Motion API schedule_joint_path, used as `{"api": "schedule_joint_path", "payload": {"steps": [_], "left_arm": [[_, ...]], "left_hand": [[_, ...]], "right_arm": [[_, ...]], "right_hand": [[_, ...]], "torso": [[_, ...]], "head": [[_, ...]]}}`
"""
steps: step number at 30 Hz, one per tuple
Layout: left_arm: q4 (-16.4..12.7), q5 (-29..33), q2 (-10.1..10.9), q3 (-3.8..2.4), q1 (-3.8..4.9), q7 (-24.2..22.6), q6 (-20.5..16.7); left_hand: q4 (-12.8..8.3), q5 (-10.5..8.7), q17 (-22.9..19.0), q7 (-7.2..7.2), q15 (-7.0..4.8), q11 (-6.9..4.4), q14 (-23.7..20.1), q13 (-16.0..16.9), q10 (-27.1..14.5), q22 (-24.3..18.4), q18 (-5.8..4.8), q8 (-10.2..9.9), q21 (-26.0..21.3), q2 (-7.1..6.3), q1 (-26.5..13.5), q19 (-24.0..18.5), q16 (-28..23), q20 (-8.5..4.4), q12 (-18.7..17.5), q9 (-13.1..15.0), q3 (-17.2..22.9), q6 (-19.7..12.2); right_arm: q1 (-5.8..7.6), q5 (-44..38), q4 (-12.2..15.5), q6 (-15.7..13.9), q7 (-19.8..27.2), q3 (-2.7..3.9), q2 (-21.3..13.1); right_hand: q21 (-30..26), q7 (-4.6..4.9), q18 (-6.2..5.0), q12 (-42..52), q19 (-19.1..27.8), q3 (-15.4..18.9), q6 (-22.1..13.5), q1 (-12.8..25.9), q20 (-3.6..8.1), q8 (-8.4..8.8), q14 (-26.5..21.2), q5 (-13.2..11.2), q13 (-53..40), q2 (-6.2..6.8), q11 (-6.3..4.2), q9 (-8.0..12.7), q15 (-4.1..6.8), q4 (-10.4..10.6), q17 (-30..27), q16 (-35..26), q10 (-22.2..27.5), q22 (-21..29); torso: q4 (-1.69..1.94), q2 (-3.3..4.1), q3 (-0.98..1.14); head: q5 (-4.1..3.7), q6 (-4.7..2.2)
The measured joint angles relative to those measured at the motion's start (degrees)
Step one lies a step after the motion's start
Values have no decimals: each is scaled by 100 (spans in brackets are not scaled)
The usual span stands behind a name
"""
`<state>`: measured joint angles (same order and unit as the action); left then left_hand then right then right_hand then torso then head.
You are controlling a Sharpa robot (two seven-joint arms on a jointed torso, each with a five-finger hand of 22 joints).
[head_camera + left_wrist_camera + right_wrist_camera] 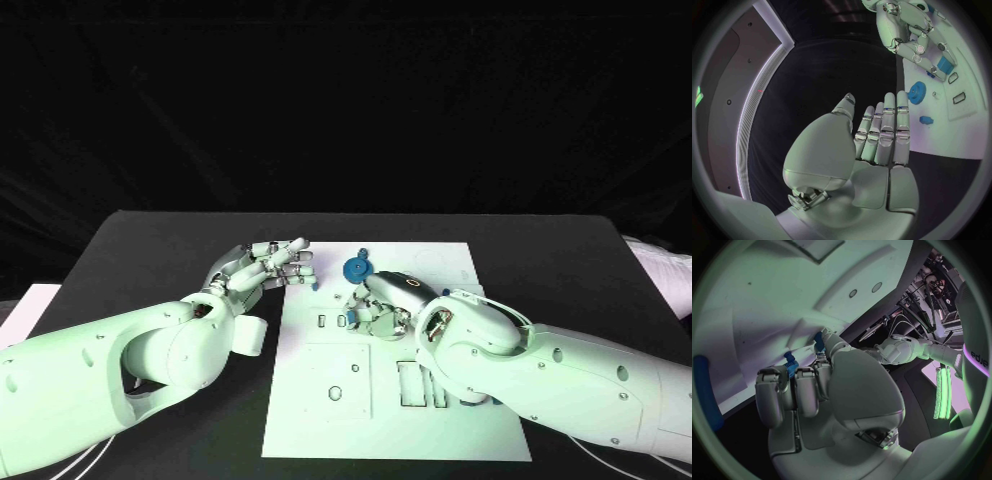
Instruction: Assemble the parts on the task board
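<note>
The white task board (pixel 440 262) lies in the middle of the black table. My right hand (pixel 387 300) is held above it, fingers curled over a small blue block (pixel 944 64), whose blue edges (pixel 790 369) show between the fingertips and the board. A blue gear (pixel 355 268) sits on the board just beyond that hand and appears as the gear (pixel 916 92) in the left wrist view. A smaller blue part (pixel 926 120) lies near the gear. My left hand (pixel 267 265) hovers at the board's left edge, fingers (pixel 886 130) straight and holding nothing.
Rectangular slots (pixel 413 385) and round holes (pixel 335 393) are cut in the near half of the board. A long blue piece (pixel 706 390) lies on the board beside my right hand. Bare black table (pixel 159 250) surrounds the board.
</note>
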<state>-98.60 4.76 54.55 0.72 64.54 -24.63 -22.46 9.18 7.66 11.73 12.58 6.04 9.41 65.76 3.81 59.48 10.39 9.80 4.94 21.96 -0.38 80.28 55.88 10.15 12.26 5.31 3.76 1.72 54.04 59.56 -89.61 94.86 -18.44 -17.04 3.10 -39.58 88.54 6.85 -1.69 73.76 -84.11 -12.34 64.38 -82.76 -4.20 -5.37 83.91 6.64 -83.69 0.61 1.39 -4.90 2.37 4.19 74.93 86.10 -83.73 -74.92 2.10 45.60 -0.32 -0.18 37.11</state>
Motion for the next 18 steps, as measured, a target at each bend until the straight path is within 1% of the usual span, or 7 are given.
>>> {"api": "schedule_joint_path", "payload": {"steps": [4, 7, 10, 13, 15, 17, 18], "left_arm": [[-3, 1, 1, 0, 0, 0, 0], [-5, 1, 1, 0, 0, 1, 0], [-5, 1, 2, 0, 0, 1, 0], [-6, 2, 2, 1, 0, 2, 0], [-7, 2, 2, 1, 0, 2, 0], [-7, 2, 2, 1, 0, 2, 0], [-7, 2, 2, 1, 0, 2, 0]], "left_hand": [[0, 0, 0, 0, 0, 0, 0, 0, 0, 0, 0, 0, 0, 0, 0, 0, 0, 0, 0, 0, 0, 0], [0, 0, 0, 0, 0, 0, 0, 0, 0, 0, 0, 0, 0, 0, 0, 0, 0, 0, 0, 0, 0, 0], [0, 0, 0, 0, 0, 0, 0, 0, 0, 0, 0, 0, 0, 0, 0, 0, 0, 0, 0, 0, 0, 0], [0, 0, -1, 0, 0, 0, 0, 0, 0, 0, -1, 0, 0, 0, 0, 0, 0, 0, 0, 0, 0, 0], [0, 0, -1, 0, 0, 0, 0, 0, 0, 0, 0, 0, 0, 0, 0, 0, 0, 0, 0, 0, 0, 0], [0, 0, -1, 0, 0, 0, 0, 0, 0, 0, 0, 0, 0, 0, 0, 0, 0, 0, 0, 0, 0, 0], [0, 0, -1, 0, 0, 0, 0, 0, 0, 0, -1, 0, 0, 0, 0, 0, 0, 0, 0, 0, 0, 0]], "right_arm": [[2, -42, 8, 35, -28, 4, -12], [5, -65, 12, 65, -47, 8, -18], [8, -89, 13, 112, -72, 11, -23], [9, -108, 18, 162, -96, 11, -24], [10, -123, 24, 181, -110, 13, -24], [12, -144, 27, 198, -126, 15, -23], [13, -153, 27, 203, -135, 15, -23]], "right_hand": [[0, -2, 0, -61, 0, 0, 2, 85, 0, -1, 0, 0, 0, 35, -22, -29, 0, 0, 0, 0, 22, 0], [0, -26, 0, -173, 0, 0, 26, 153, 0, -1, 0, 0, 0, 76, -25, -27, 0, 0, 0, -27, 44, 0], [0, -63, 0, -361, 0, 48, 63, 257, 0, 71, 0, 1, 15, 135, 14, 4, 0, 48, -1, -29, 130, 0], [-22, -25, 0, -420, 0, 80, 25, 335, 0, 84, 0, 2, 52, 165, 17, 17, 0, 80, -1, -32, 146, 1], [-22, -2, 0, -461, 0, 103, -2, 387, 0, 111, 0, 2, 104, 189, 37, 31, 0, 103, -1, -32, 166, 1], [-22, -22, 0, -489, 0, 120, -23, 431, 0, 111, 0, 3, 181, 203, 37, 38, 0, 120, -1, -54, 166, 1], [-22, -14, 0, -492, 0, 127, -42, 462, -1, 111, 0, 3, 256, 208, 56, 46, 0, 127, -1, -54, 185, 1]], "torso": [[1, -1, -1], [2, -1, -1], [2, -1, -1], [2, -1, -1], [1, -1, -1], [1, -1, -1], [1, -1, -1]], "head": [[-4, 4], [-6, 5], [-8, 7], [-9, 9], [-12, 10], [-14, 10], [-16, 10]]}}
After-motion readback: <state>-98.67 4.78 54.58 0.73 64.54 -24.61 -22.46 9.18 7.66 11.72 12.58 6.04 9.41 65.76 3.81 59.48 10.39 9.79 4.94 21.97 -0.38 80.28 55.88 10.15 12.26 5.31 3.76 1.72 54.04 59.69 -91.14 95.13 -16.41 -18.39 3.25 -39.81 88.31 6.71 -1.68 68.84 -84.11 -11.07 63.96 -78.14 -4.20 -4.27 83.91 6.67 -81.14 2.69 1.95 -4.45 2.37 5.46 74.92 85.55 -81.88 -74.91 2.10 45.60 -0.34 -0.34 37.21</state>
